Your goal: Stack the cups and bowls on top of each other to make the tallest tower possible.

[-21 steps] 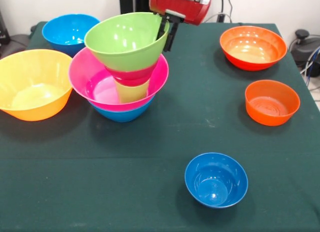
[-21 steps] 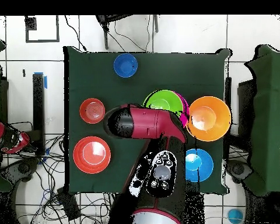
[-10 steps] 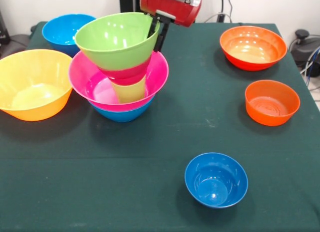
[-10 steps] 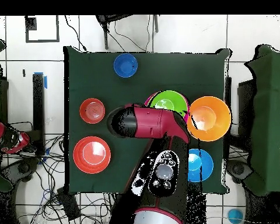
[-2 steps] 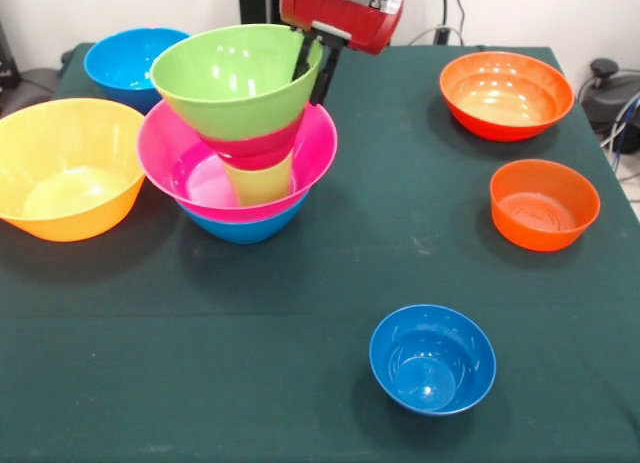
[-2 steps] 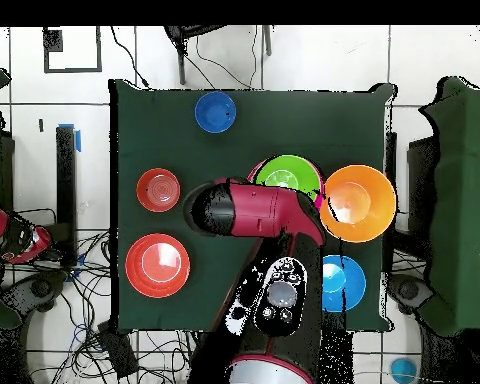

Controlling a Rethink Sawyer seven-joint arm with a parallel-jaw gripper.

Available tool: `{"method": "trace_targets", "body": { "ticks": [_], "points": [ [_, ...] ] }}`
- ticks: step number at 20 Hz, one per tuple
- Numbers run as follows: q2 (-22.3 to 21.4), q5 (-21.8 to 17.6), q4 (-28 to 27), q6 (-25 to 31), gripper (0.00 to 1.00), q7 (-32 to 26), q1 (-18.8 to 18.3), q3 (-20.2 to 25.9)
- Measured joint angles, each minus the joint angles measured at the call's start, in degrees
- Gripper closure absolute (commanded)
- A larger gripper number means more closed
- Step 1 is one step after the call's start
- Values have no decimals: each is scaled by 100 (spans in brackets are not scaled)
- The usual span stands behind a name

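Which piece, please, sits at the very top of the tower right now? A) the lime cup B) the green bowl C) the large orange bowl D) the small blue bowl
B: in the front view the green bowl tops the tower, above a crimson bowl and the lime cup.

Red arm over the table, green bowl beside it, orange bowl by pink bowl's side
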Motion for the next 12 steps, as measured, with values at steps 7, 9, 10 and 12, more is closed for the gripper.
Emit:
{"method": "trace_targets", "body": {
  "ticks": [7,9,10,12],
  "points": [
    [134,1,0,0,0,0,0,0],
    [155,1,0,0,0,0,0,0],
    [166,1,0,0,0,0,0,0],
    [191,1,0,0,0,0,2,1]
  ]
}}
